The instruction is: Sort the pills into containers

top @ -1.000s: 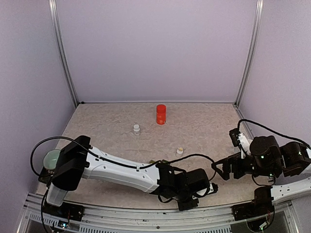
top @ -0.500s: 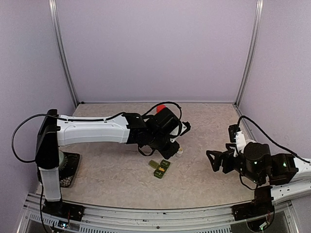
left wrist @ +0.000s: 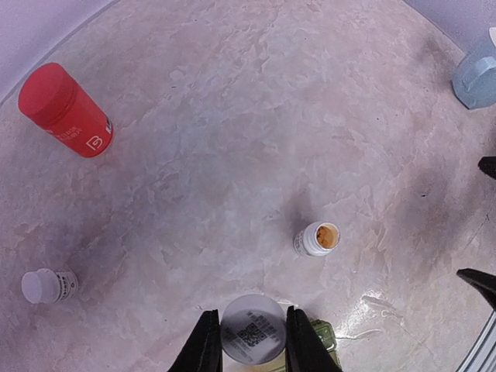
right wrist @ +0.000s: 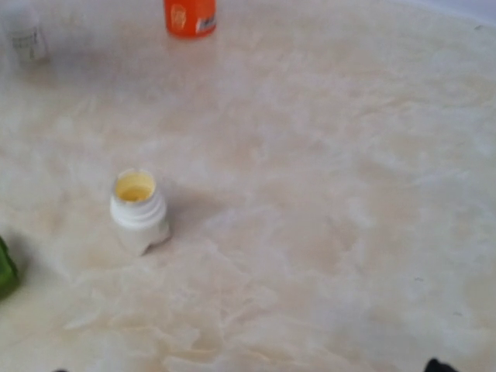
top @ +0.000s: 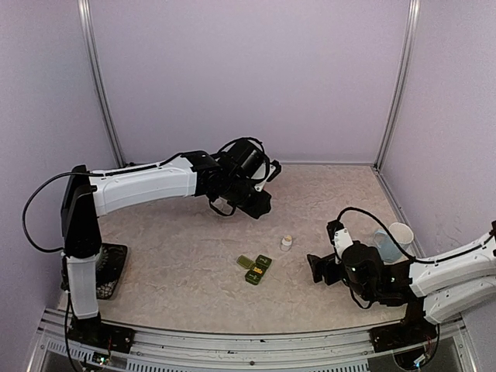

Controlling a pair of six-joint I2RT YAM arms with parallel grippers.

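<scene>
1. Your right gripper (top: 314, 269) sits low over the table (top: 178, 256) at the near right. It points left, with its jaws spread wide and nothing between them.
2. The containers (top: 256, 269) lie on the table near the middle, left of that gripper and apart from it. The green strip has only its middle lid open and shows yellowish inside. In your right wrist view only a green sliver of it shows at the left edge.
3. A small open vial (top: 287, 242) stands upright just beyond the strip's right end, not touching it. It has no cap, and yellow-orange contents show in its mouth.
4. A pale blue mug (top: 387, 242) stands at the right side, behind your right arm.
5. Your left gripper (left wrist: 252, 329) is raised over the far middle of the table. It is clenched on a round white piece (left wrist: 253, 341) with a printed code on its face. You cannot tell from these views whether that piece is a cap or a bottle.
6. Farthest out are a red bottle (left wrist: 66, 112) and a small capped white vial (left wrist: 46, 285), well apart from each other.
</scene>
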